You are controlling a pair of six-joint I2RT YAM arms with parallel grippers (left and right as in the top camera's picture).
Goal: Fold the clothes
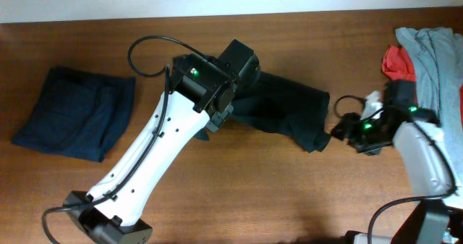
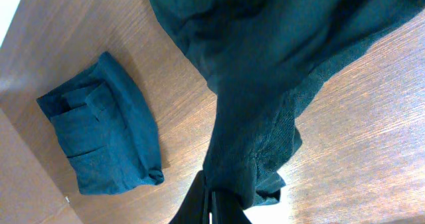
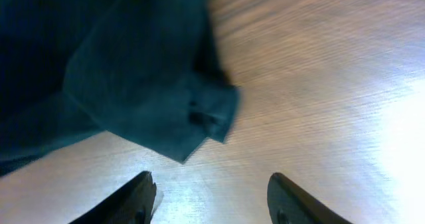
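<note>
On wooden table (image 1: 253, 193), left pincer (image 2: 207, 203) pinches black T-shirt (image 1: 289, 108), right pincer (image 3: 209, 199) parted

The overhead camera looks straight down on the table (image 1: 253, 193) from well above. The left wrist camera sits close to the shirt (image 2: 265, 64), facing toward the folded navy garment (image 2: 106, 131) beyond. The right wrist camera rides low over the table, facing past its own fingers (image 3: 133, 197) at a shirt corner. All views share the shirt; overhead and left wrist also share the navy garment.
</note>
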